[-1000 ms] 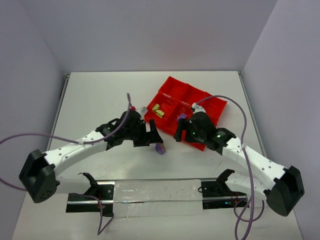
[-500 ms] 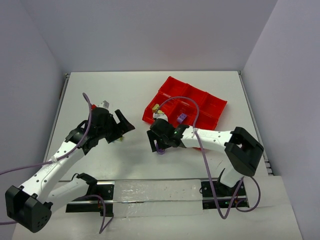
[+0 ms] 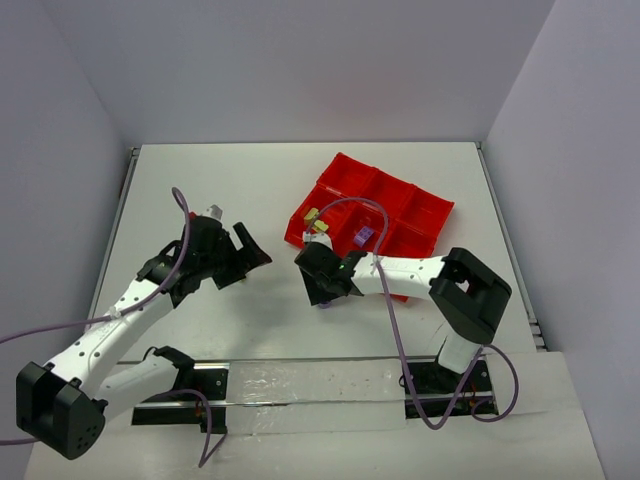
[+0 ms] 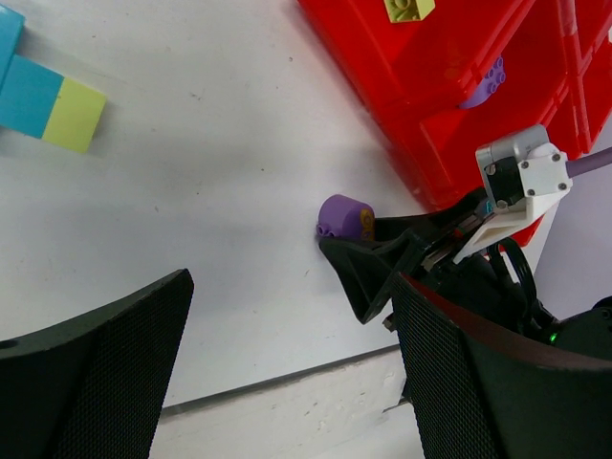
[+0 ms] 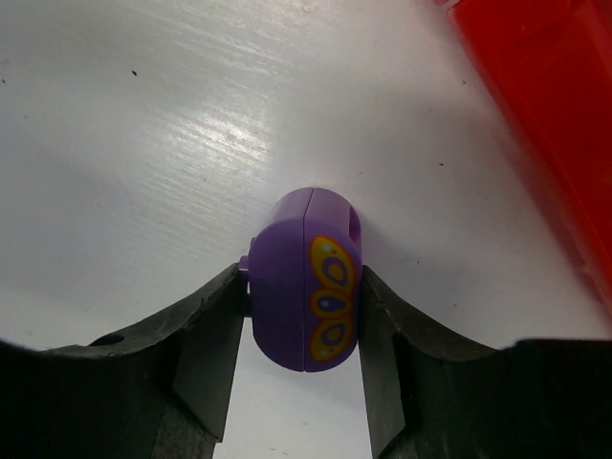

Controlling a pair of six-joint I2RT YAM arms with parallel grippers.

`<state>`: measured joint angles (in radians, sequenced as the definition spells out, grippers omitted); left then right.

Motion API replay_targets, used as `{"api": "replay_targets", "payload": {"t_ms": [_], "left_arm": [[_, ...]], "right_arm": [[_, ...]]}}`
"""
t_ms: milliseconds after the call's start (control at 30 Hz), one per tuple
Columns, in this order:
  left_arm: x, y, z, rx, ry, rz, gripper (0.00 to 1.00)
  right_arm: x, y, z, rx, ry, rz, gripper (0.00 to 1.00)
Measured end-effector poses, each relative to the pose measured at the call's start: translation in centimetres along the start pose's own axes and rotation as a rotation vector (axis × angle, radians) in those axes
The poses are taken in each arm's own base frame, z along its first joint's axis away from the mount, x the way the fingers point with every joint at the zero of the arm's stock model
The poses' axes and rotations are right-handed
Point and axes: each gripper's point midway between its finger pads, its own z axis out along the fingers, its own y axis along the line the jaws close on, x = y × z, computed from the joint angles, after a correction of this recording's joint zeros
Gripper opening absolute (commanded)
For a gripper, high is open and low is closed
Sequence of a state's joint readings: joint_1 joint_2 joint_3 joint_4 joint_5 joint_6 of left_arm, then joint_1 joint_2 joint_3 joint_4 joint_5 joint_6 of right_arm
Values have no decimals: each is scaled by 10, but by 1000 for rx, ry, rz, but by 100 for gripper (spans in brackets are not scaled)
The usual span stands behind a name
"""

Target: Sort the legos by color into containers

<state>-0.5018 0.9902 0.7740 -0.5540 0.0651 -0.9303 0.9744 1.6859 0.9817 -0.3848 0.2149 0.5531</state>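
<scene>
Pinching purple lego (image 5: pixel 306 287), right tool (image 5: pixel 302 320); long axis seemingly runs along fingers (image 5: pixel 206 344).

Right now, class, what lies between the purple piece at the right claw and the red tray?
Only bare white table separates the purple piece from the red tray; the right wrist view shows it, the right claw closed on the piece.

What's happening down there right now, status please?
Left gripper open, empty. Right gripper shut on purple lego, lying on table beside tray. Nothing in the way.
</scene>
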Motion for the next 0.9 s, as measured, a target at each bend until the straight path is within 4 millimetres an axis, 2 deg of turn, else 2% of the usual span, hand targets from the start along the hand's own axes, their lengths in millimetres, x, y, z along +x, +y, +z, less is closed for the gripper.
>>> {"api": "replay_targets", "payload": {"t_ms": [100,200,400,500,567,733,900], "left_arm": [[4,-2,6,19,20,1,94],[13,-7,15,65,63,7,98],[40,-21,39,205,202,-1,99],[51,-29,45,280,262,-9,96],[53,-41,44,350,280,-7,95],[53,-65,34,506,294,5,92],[58,-72,28,583,318,-19,90]], "right_arm": [[-1,1,-2,-3,-5,-3,30],[-11,7,-16,-40,-45,2,31],[-49,27,-83,-243,-243,-1,32],[-59,32,-105,-307,-306,-16,32],[-58,33,-109,-330,-319,-32,32],[-43,30,-103,-337,-288,-63,32],[-42,29,-103,-339,-288,-75,33]]}}
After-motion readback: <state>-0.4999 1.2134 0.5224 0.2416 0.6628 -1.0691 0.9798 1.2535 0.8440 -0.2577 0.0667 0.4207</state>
